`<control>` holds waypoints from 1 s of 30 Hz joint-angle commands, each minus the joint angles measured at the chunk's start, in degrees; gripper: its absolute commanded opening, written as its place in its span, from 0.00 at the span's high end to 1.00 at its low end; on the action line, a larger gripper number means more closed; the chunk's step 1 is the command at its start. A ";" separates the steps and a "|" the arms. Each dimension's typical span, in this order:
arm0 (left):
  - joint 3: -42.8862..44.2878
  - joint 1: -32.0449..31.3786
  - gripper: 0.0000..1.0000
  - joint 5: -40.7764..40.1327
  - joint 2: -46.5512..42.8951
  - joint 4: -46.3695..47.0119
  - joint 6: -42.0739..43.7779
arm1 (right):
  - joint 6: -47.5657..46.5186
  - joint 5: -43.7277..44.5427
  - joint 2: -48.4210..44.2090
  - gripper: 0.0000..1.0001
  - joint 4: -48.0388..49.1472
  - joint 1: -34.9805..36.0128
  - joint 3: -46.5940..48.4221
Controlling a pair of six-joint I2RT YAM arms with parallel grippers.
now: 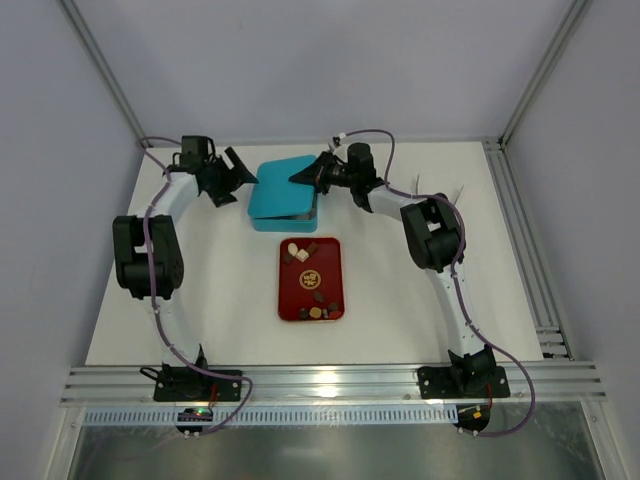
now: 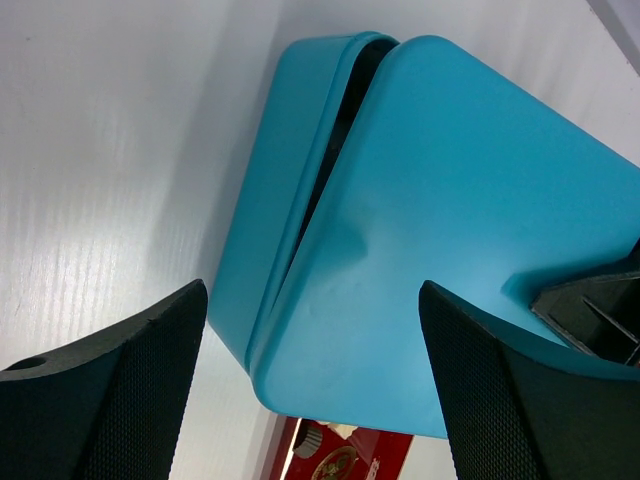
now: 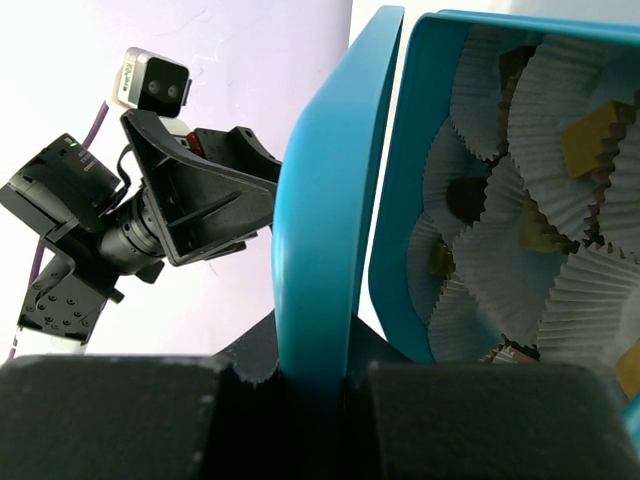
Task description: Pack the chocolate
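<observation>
The teal box [image 1: 272, 214] stands at the back of the table, its lid [image 1: 285, 180] askew on top. My right gripper [image 3: 310, 375] is shut on the lid's edge [image 3: 330, 200], which is raised off the box [image 3: 400, 210]. Inside, chocolate pieces [image 3: 585, 135] sit in white paper cups [image 3: 560, 290]. More chocolate [image 1: 300, 252] lies on the red tray [image 1: 325, 262] in front of the box. My left gripper [image 2: 312, 290] stands open at the box's left side, its fingers either side of the lid's near corner [image 2: 450, 220], above the base [image 2: 265, 230]. I cannot tell whether they touch it.
The right gripper [image 2: 590, 310] shows at the lid's far edge in the left wrist view. The red tray [image 2: 350, 455] peeks out beneath the lid there. White table [image 1: 220, 290] lies on both sides of the tray. A metal rail [image 1: 520, 240] runs along the right edge.
</observation>
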 commanded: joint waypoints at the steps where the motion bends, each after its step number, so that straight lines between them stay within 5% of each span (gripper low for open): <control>1: -0.01 -0.65 0.16 -0.15 1.06 1.18 0.95 | 1.21 -1.50 -0.74 0.88 4.05 -0.41 0.34; 17: 0.78 -1.71 0.18 1.52 3.26 1.36 2.00 | 1.38 -1.85 -0.91 0.82 4.49 -1.02 -1.33; 30: 0.34 -2.14 0.19 1.43 3.70 1.36 1.92 | 1.03 -1.67 -2.41 0.63 4.67 -1.99 -5.02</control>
